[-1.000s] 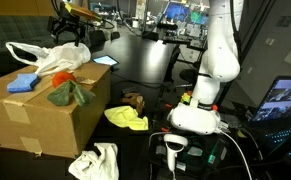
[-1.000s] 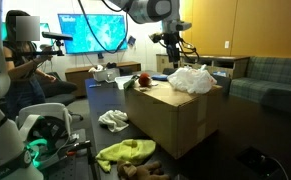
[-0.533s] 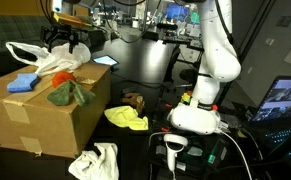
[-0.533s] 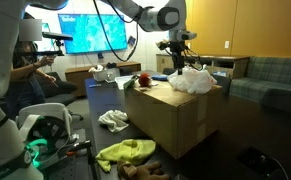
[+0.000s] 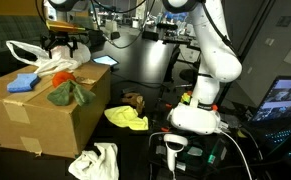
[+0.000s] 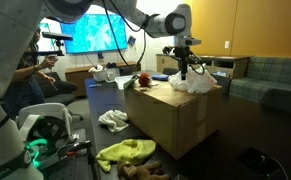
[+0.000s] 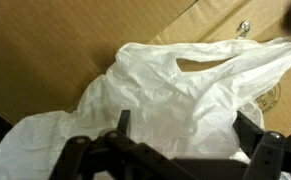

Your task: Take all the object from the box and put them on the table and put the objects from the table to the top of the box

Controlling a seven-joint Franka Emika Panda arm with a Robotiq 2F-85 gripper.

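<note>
The white plastic bag lies crumpled on top of the big cardboard box. My gripper hangs open just above the bag. In the wrist view the bag fills the space between the two dark fingers, which straddle it without pinching it. A blue block and a green-and-orange soft toy also rest on the box top. On the dark table beside the box lie the yellow cloth and the brown toy.
A white cloth lies on the table by the box's foot. The robot's white base stands near the yellow cloth. A person, monitors and a sofa surround the table.
The arm has come down over the white bag. The gripper stayed open; the objects have not moved.
</note>
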